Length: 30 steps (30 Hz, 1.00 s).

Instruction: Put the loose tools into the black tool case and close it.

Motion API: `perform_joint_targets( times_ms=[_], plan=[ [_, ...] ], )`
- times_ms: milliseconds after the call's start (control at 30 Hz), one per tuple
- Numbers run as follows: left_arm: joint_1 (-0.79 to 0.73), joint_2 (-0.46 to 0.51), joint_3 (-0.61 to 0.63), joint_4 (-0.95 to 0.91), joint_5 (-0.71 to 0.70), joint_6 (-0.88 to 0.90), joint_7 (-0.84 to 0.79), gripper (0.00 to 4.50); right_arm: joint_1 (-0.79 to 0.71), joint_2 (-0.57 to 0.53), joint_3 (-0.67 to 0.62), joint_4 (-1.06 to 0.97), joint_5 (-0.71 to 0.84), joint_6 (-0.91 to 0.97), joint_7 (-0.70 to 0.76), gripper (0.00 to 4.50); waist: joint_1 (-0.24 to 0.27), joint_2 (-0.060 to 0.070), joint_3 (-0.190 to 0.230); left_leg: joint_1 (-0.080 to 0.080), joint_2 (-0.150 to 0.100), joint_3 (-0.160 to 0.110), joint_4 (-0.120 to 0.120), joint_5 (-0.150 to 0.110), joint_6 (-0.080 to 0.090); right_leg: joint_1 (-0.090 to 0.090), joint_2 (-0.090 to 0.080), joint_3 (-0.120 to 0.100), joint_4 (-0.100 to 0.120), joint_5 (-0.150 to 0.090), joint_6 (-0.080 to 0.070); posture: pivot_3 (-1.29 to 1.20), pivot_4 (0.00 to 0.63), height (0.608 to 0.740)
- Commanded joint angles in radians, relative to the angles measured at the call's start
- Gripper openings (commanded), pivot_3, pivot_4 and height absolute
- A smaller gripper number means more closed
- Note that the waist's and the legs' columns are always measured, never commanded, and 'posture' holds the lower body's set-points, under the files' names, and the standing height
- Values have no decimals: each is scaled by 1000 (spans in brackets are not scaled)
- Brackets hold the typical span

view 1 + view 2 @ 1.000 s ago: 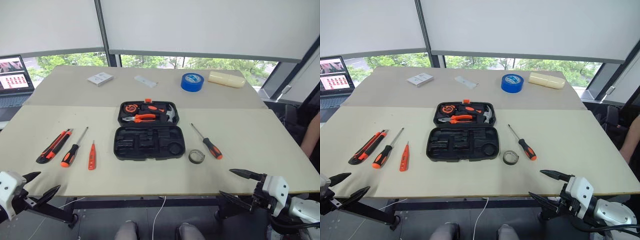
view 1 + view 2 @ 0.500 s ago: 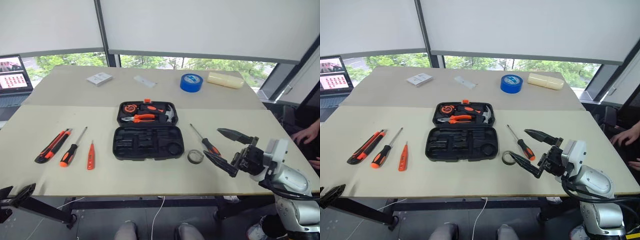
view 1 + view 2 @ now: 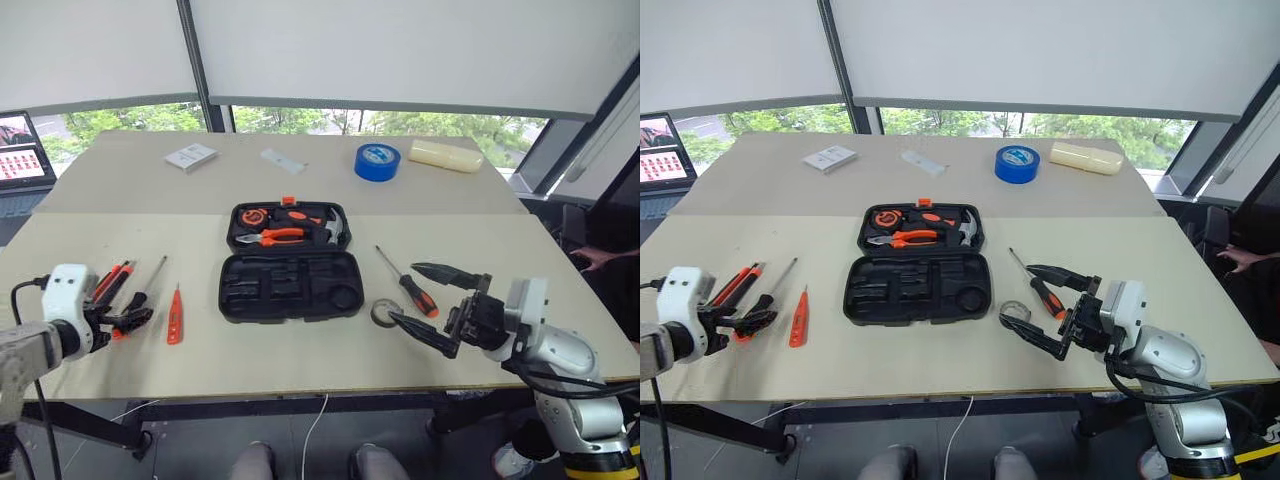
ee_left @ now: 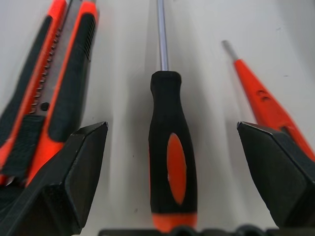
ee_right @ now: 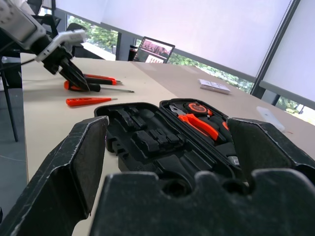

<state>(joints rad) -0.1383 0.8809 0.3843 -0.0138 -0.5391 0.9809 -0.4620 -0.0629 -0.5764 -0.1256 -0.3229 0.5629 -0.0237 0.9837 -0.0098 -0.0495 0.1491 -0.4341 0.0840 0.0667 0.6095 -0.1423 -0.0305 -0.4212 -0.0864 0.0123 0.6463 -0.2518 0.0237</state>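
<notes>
1. Head views: the black tool case (image 3: 290,270) lies open at mid-bench (image 3: 300,350). The left gripper (image 3: 128,318), jaws released, hangs over the utility knife (image 3: 108,283) and a long screwdriver (image 3: 770,287); the tester screwdriver (image 3: 175,314) lies beside them.
2. Head views: the right gripper (image 3: 432,302), jaws released and holding nothing, hangs near the tape ring (image 3: 385,313) and second screwdriver (image 3: 407,282).
3. Left wrist view: the spread fingers (image 4: 74,172) straddle the screwdriver handle.
4. Right wrist view: spread fingers (image 5: 74,162) frame the open case.

matt black plastic tool case (image 3: 290,288); screwdriver (image 4: 169,147) rubbery handle, shiny metal shaft.
</notes>
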Motion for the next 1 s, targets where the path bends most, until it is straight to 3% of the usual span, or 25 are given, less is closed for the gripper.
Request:
perform_joint_targets(
  times_ms=[33, 167, 267, 433, 500, 633, 800, 1000],
  plan=[
    [-51, -13, -26, 47, 39, 11, 22, 3330, -2, -4, -18, -9, 0, -28, 15, 4500, 2, 0, 0, 0, 0, 0, 0, 0, 0, 0, 0, 0, 0, 0, 0, 0, 150, 740],
    [-62, -13, -39, 60, 42, 3, -20, 1990, 1, -11, -39, 1, -2, -39, 25, 4500, 4, 0, 0, 0, 0, 0, 1, 0, -1, 1, 0, 0, 0, 0, 1, 0, 150, 740],
    [-74, 29, -47, 36, 67, -136, -117, 914, -23, -25, -76, -19, 27, -7, -4, 4500, 8, 0, 0, 0, -1, 0, 2, -4, -7, 1, -1, 0, 0, 1, 1, 0, 150, 740],
    [-203, 59, -121, 31, 103, -422, -336, 863, -46, -60, -115, -19, 55, 28, -5, 4500, 24, -2, 1, -2, 0, 0, 3, -4, -8, 0, -2, -1, 0, 0, -3, 0, 150, 740],
    [-301, 53, -224, 71, 138, -517, -456, 863, -54, -94, -120, 2, 52, 49, 18, 4500, 31, -2, 2, -3, -1, 0, 4, -4, -8, 1, -2, -1, -1, -1, -4, 0, 150, 740],
    [-498, -4, -496, 224, 337, -775, -657, 863, -93, -198, -127, 91, 23, 126, 43, 4500, 37, 1, 1, -4, -3, 2, 7, -2, -5, 2, -4, 0, -2, 0, -2, 0, 150, 740],
    [-745, -170, -680, 618, 560, -1052, -659, 863, -171, -217, -86, 161, -13, 108, 78, 4500, 26, 0, 2, -7, -3, 1, 10, 2, 2, 1, -1, 2, -3, 6, 7, 0, 150, 740],
    [-881, -264, -724, 901, 672, -1224, -612, 863, -150, -180, -80, 109, -33, 112, 42, 4500, 17, 0, 2, -13, -2, -2, 17, -2, 7, -1, 1, 2, -3, 5, 8, 0, 150, 740]
  ],
)
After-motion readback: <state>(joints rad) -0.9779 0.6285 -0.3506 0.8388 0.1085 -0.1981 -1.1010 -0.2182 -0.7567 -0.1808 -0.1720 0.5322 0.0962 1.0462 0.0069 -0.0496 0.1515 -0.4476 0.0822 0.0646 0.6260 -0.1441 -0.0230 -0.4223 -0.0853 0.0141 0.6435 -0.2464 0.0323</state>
